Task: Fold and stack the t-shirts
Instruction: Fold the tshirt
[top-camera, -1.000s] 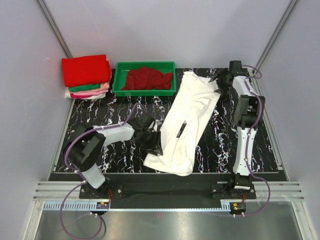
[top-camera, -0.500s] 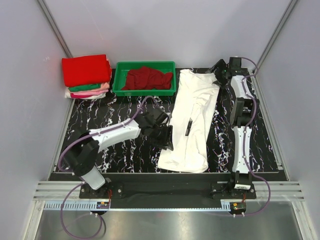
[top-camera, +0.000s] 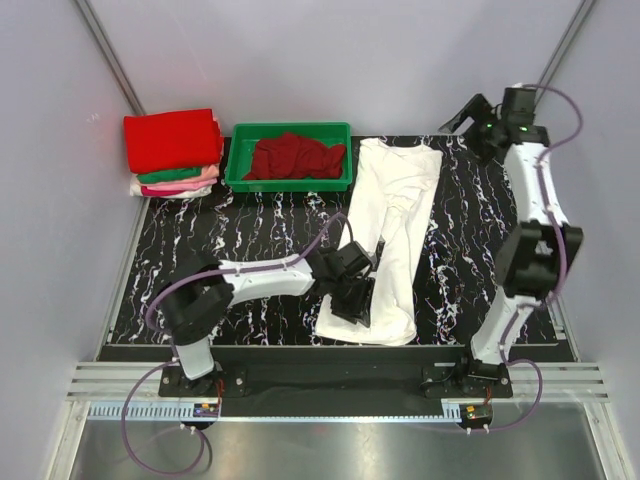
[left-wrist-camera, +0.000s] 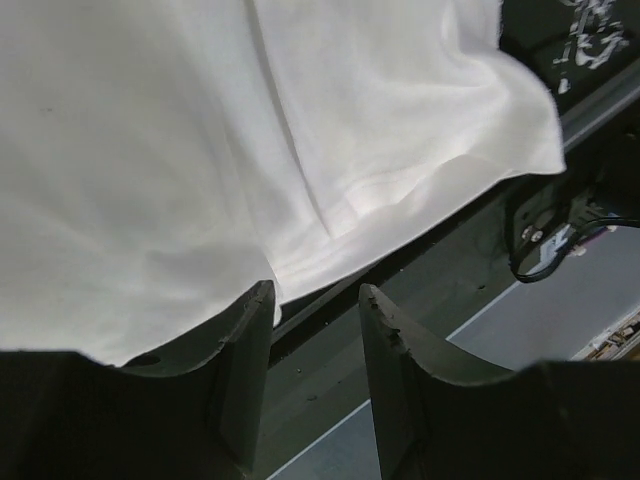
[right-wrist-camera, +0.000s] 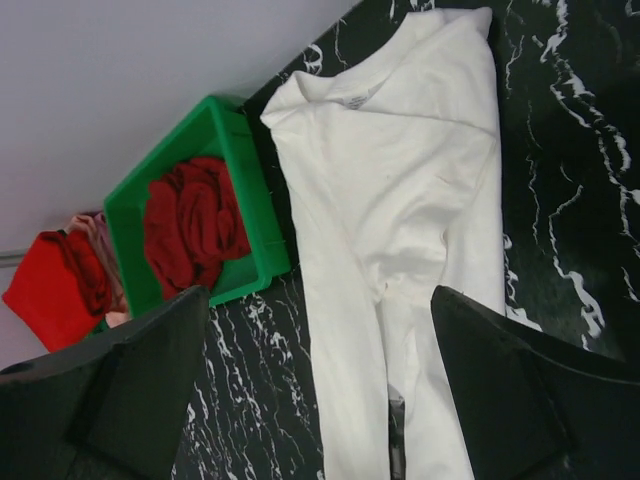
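As if to smooth the white t-shirt (top-camera: 390, 220) on the counter (top-camera: 230, 215) before folding, rests left end effector (left-wrist-camera: 316, 292) part open at the hem, cloth just ahead touching one finger (left-wrist-camera: 245, 340), nothing between; hangs right end effector (right-wrist-camera: 315, 300) wide open, empty, above the collar end.

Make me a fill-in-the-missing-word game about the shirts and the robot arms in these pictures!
1. The crumpled dark red shirt lies in the ____ tray.
2. The top shirt on the folded stack in the far left corner is ____.
3. The left gripper sits at the near hem of the ____ t-shirt.
4. The right gripper holds nothing, and its jaws stand wide ____.

Missing words: green, red, white, open.
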